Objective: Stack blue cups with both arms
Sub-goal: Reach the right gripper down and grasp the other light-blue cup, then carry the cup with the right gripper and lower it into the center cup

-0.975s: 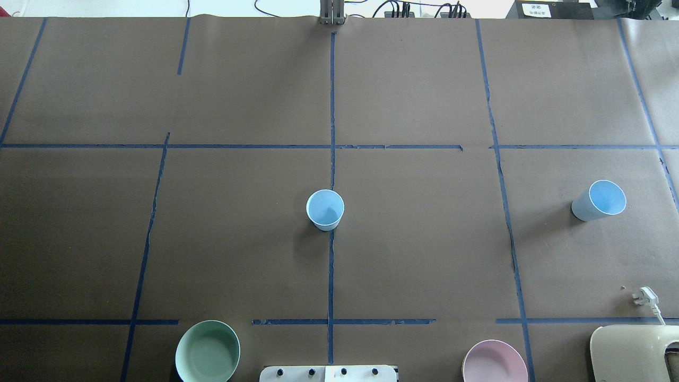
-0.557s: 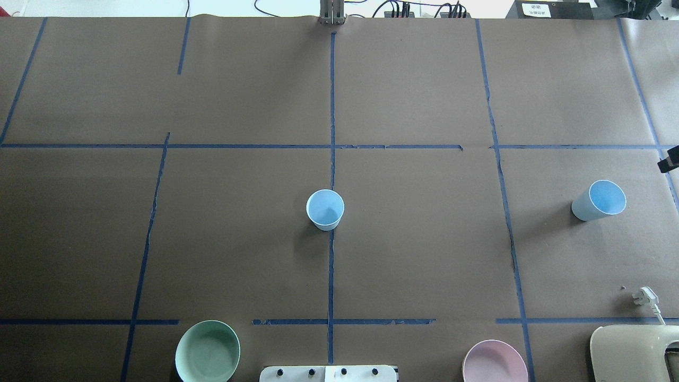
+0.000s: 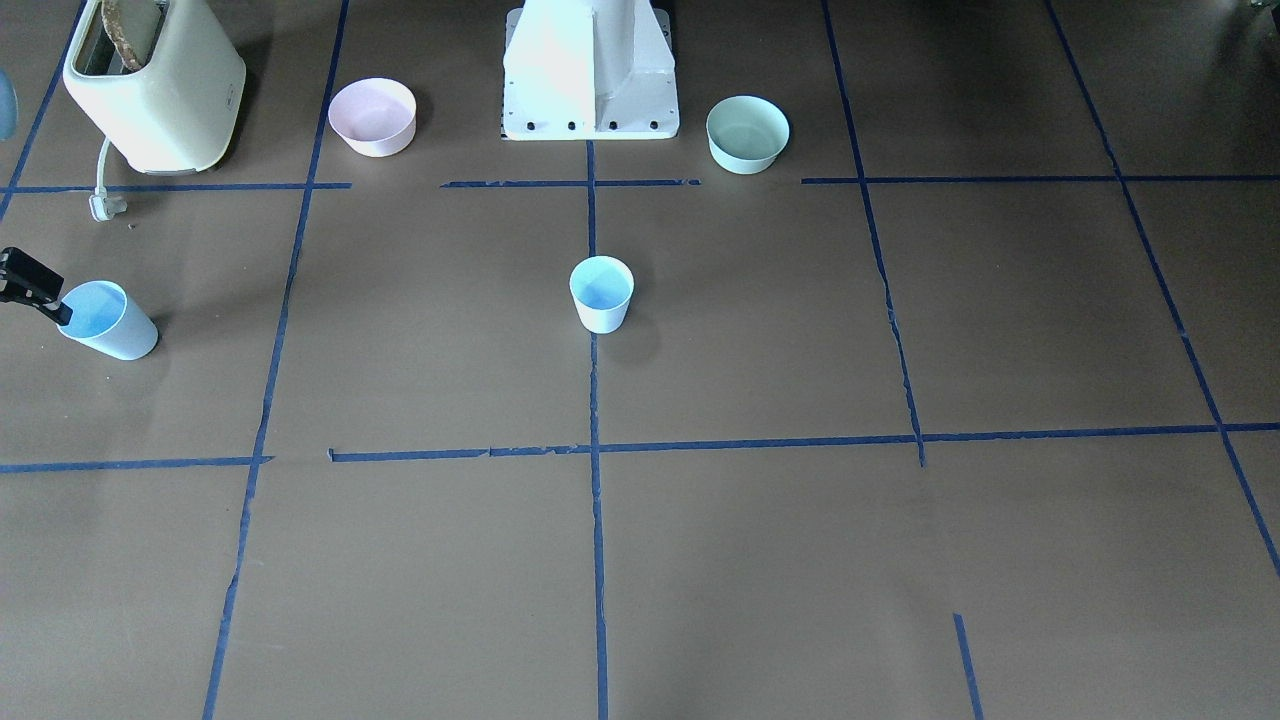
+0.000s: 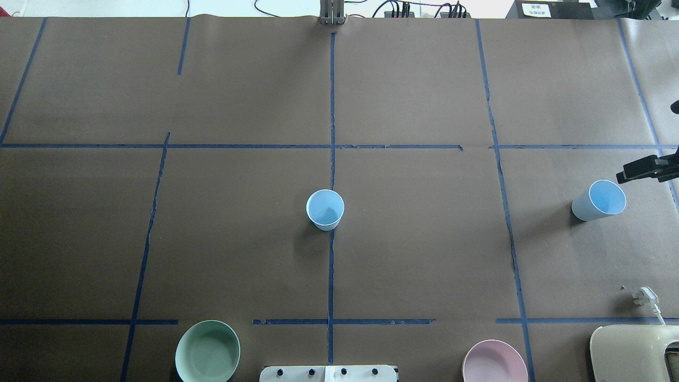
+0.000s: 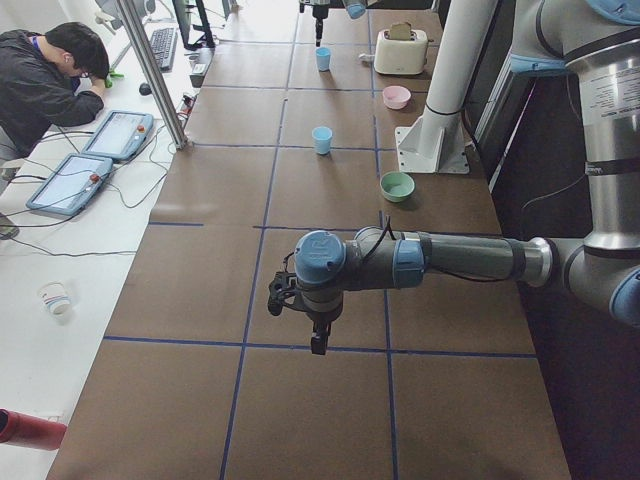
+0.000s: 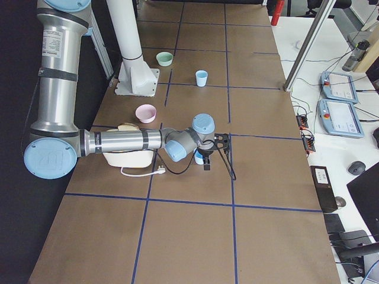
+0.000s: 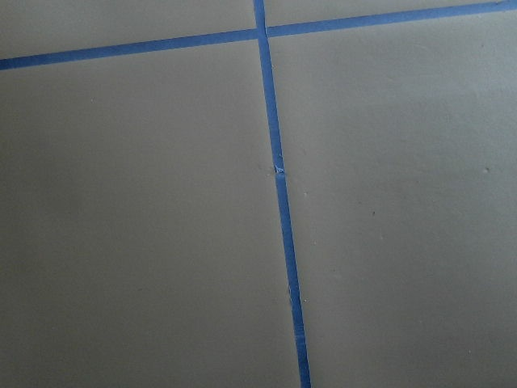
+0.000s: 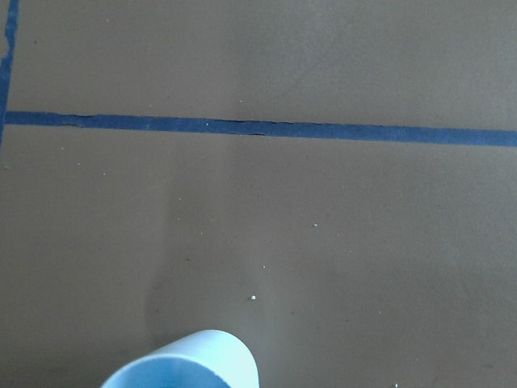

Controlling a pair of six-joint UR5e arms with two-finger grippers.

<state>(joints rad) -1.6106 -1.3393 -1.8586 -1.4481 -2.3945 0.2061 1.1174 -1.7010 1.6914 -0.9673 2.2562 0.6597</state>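
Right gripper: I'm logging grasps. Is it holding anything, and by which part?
Nothing: the right gripper hovers beside the rim of the blue cup, not around it, and the right wrist view shows the cup ungripped.

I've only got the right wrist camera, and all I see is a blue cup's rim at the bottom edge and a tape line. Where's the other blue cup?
Observer: The second blue cup stands upright at the middle of the table, on the centre tape line.
Operator: Is my gripper around the cup I see?
Observer: No. The right gripper hovers by the outer rim of that right-side cup, toward the table's right end, not around it.
Operator: And the left arm?
Observer: The left gripper hangs over bare table at the robot's left end, away from both cups.
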